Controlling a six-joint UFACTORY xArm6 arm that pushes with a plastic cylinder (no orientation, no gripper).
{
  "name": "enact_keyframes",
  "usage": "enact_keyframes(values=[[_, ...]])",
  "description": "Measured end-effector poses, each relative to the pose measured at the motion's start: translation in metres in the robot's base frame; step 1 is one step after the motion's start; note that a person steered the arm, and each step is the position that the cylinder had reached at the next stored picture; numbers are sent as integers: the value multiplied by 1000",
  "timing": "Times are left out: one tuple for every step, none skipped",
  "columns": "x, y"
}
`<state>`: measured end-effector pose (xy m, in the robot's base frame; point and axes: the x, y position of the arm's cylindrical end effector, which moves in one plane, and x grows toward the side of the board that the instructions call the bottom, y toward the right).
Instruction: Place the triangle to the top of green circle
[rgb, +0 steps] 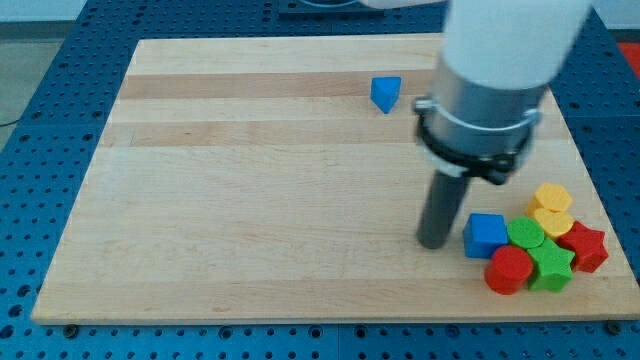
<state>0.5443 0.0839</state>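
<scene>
a: where are we on the pale wooden tabletop (250, 180)?

b: our arm ends in a straight dark rod, and my tip (433, 243) rests near the view's bottom right, just left of the blue cube (484, 235), close to it; we cannot tell if it touches.

a: and the hand?

b: we have no hand; nothing opens, closes or holds. the rod only pushes.

a: where is the task's block?

b: the small blue triangle (385, 93) sits alone near the view's top, well apart from the cluster. the green circle (526, 235) lies inside that cluster, just right of the blue cube, with a green star (551, 266), a red cylinder (509, 269), a red star (584, 247) and two yellow blocks (551, 207) crowded around it.

a: what could go wrong?

b: we judge the cluster is tight. the yellow blocks occupy the space above the circle, so sliding the triangle in could knock them or shift the circle itself. a push off the triangle's centre could also spin it off course.
</scene>
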Motion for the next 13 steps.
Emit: enact_keyframes(values=[[-51,-56],[-133,-104],[-215,-130],[-270,-92],[-278,-40],[-258,-23],[-240,-23],[-210,-23],[-185,-23],[-162,-14],[-141,5],[-122,30],[-108,50]])
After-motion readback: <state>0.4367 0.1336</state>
